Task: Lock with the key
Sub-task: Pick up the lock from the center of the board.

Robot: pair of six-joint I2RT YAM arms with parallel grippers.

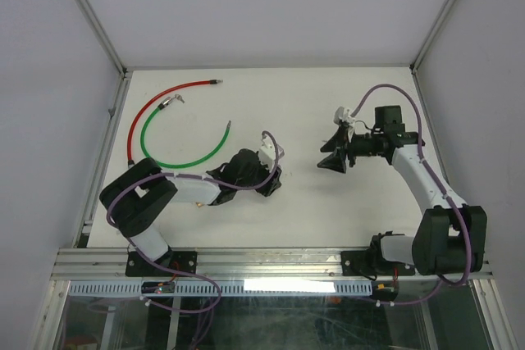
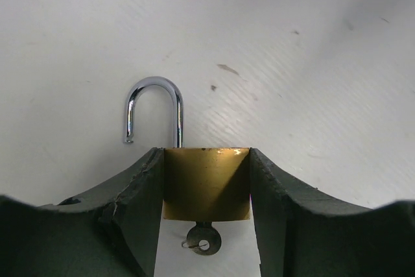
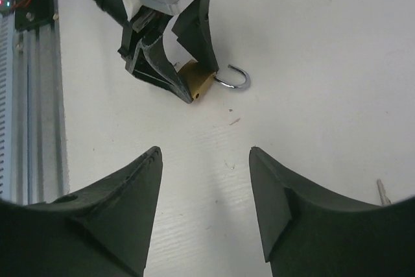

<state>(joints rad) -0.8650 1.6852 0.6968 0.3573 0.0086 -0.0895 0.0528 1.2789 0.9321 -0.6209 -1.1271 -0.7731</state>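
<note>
A brass padlock (image 2: pixel 206 183) sits between my left gripper's (image 2: pixel 206 160) fingers, which are shut on its two sides. Its chrome shackle (image 2: pixel 155 105) stands open, the free end out of the body. The key (image 2: pixel 204 239) is in the keyhole at the lock's bottom, with its round head sticking out towards the wrist. From above, the left gripper (image 1: pixel 267 178) is at the table's middle. My right gripper (image 1: pixel 332 157) hangs to its right, open and empty. In the right wrist view the padlock (image 3: pixel 196 82) lies well ahead of the right gripper (image 3: pixel 204 154).
A red cable (image 1: pixel 160 104) and a green cable (image 1: pixel 184 149) curve across the back left of the table. A metal cable tip (image 3: pixel 382 192) lies there too. An aluminium rail (image 1: pixel 271 264) runs along the near edge.
</note>
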